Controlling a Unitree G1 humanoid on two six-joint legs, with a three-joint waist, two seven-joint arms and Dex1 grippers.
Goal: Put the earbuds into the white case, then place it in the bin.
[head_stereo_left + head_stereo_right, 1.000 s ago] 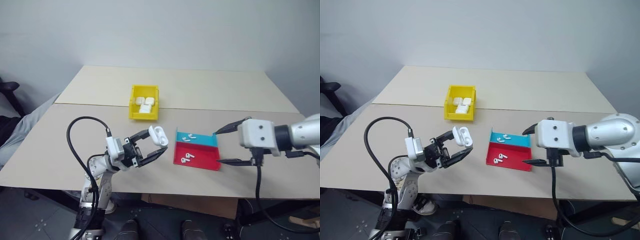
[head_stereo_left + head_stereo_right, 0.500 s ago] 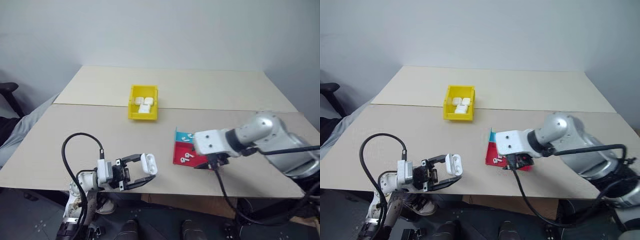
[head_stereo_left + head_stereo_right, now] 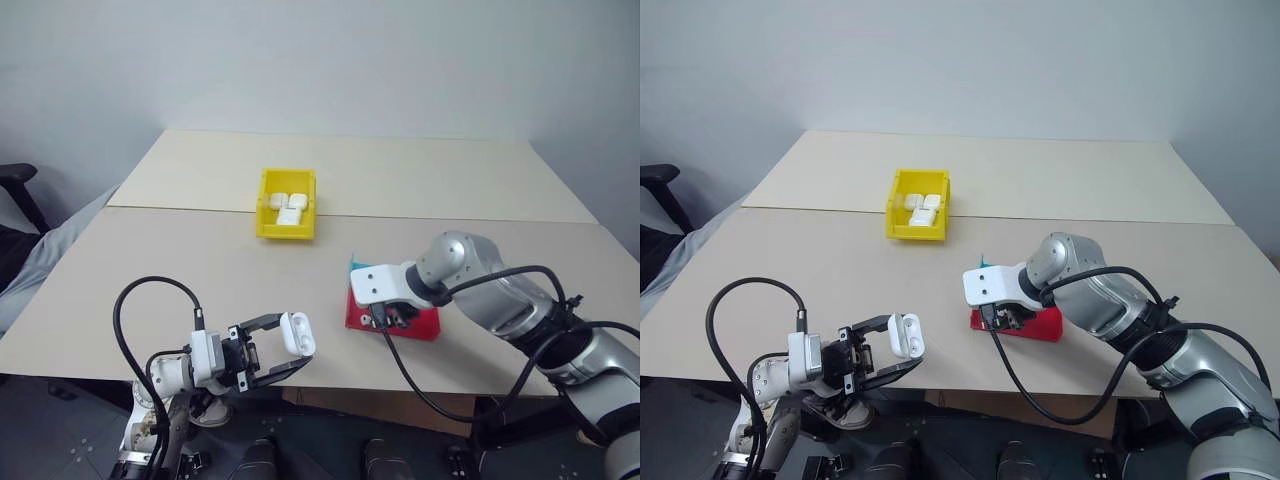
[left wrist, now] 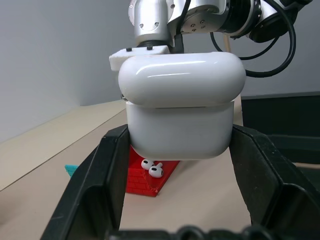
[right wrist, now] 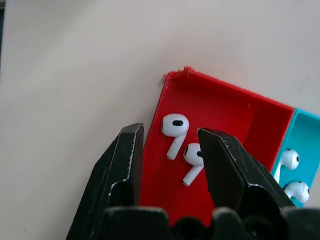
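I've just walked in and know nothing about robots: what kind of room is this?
Probably a robotics test room: a bare tabletop against a blank wall, set with only a yellow bin of white cases and a red-and-teal tray of earbuds.

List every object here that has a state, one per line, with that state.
White case: clamped in left hand, lid open.
Right hand: fingers apart, over the red tray's two loose earbuds.
Teal tray: two earbuds inside.
Yellow bin: holds white cases.
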